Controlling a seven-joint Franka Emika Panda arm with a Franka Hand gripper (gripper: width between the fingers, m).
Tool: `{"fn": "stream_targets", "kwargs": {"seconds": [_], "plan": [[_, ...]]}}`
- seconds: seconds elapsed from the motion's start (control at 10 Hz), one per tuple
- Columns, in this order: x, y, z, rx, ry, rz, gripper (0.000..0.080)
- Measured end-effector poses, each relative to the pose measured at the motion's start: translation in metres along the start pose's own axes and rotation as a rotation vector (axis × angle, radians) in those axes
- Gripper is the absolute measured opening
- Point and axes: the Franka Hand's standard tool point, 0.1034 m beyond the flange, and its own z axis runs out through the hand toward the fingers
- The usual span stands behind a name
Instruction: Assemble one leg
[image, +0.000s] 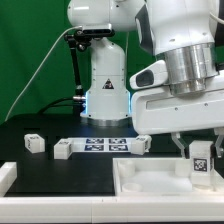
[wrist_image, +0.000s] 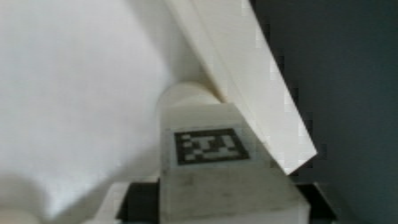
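The gripper (image: 200, 166) is closed onto the leg (image: 201, 156), tag facing outward and the piece upright, at the near edge of the tabletop (image: 140, 183) near the exterior view's right corner, probably so its end can meet a corner fitting; the wrist view shows it tucked beside the raised rim (wrist_image: 249, 70), though contact cannot be told. That rim leaves little sideways room, so any correction looks safest upward. Beyond, along the table's (image: 30, 165) middle, spare legs (image: 35, 143) flank the marker board (image: 105, 146), well apart from the grip.
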Motion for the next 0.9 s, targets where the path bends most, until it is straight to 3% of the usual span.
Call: {"fn": "stream_targets", "kwargs": {"seconds": [0.4,0.7,0.8,0.9], "plan": [[-0.0052,-0.0047,0.0042,0.001,0.012,0.418,0.0303],[-0.0044,-0.0036,0.0040,0.005,0.002,0.370,0.0303],[0.0021,-0.0006,0.0016,0.001,-0.002,0.288,0.0480],[0.0033,-0.0015,0.0002,-0.011,-0.007,0.192,0.0592]]}}
